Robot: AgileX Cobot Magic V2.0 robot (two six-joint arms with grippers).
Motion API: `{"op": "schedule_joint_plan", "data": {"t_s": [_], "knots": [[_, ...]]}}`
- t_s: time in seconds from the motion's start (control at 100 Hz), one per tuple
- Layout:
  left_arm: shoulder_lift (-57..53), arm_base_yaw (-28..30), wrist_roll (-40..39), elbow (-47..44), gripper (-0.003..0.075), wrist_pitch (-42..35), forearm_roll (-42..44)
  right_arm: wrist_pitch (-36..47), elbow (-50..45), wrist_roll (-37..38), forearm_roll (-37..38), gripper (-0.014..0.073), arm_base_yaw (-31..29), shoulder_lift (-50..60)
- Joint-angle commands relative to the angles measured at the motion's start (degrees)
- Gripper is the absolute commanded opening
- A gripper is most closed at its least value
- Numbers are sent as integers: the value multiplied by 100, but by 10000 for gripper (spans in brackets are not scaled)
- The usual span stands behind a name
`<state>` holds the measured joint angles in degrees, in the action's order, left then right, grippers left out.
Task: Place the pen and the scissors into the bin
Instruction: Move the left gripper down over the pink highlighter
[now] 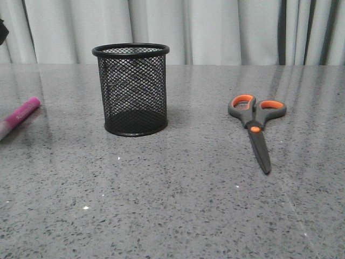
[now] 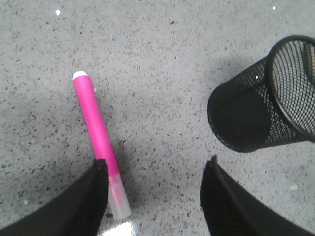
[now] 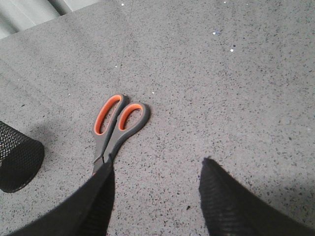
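Observation:
The black mesh bin [image 1: 132,90] stands upright on the table, left of centre. The pink pen [image 1: 19,115] lies at the far left edge. The scissors [image 1: 255,124] lie closed at the right, handles away from me, blades toward me. Only a bit of my left gripper shows in the front view, at the upper left edge. In the left wrist view my left gripper [image 2: 156,169] is open and empty above the table; the pen [image 2: 97,132] lies beside its one finger, and the bin [image 2: 266,101] is off to the other side. In the right wrist view my right gripper [image 3: 156,169] is open and empty; the scissors [image 3: 114,129] run under one finger, which hides the blades.
The grey speckled table [image 1: 178,199] spreads across the view. Pale curtains [image 1: 215,29] hang behind its far edge. The bin's base [image 3: 17,160] shows at the edge of the right wrist view.

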<state>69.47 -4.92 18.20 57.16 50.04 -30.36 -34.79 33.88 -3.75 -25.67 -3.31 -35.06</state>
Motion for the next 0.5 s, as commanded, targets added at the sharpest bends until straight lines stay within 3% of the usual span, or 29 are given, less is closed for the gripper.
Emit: {"op": "schedule_joint_plan", "data": {"t_s": [0.0,0.49], "knots": [[-68,-40,111,224,387,-278,-291,413,196,-70,-110,349,1,-44],[423,-55,117,322,387,-144,126,458,196,-70,-110,349,1,-44]]}}
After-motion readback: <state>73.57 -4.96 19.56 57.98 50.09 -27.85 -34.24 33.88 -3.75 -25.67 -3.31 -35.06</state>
